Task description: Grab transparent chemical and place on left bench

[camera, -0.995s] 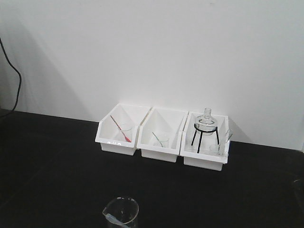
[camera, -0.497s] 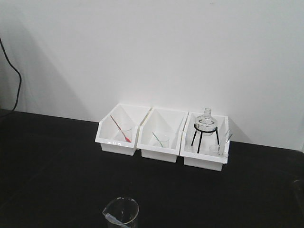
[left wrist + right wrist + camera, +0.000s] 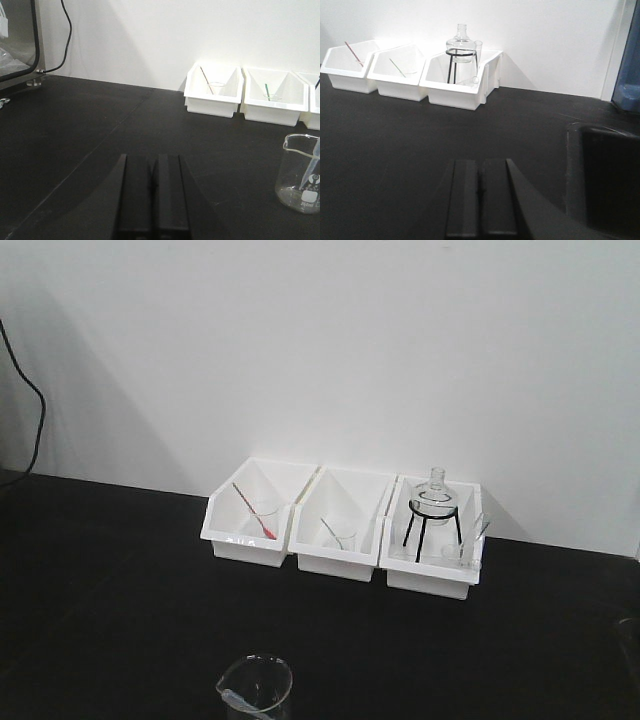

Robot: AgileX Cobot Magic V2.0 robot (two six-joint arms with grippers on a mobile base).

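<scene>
While the beaker (image 3: 303, 174) stands alone on the black bench (image 3: 120, 590) with a pipette (image 3: 314, 159) leaning inside, three white bins (image 3: 338, 523) sit by the wall. Small beakers are in them, and a flask (image 3: 460, 46) on a black stand. Both grippers, left (image 3: 152, 197) and right (image 3: 481, 197), hang low, pressed shut and holding nothing.

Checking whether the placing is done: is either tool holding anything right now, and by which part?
Nothing is held. The left tool and right tool are both shut and empty; the transparent chemical stands free on the left bench.
</scene>
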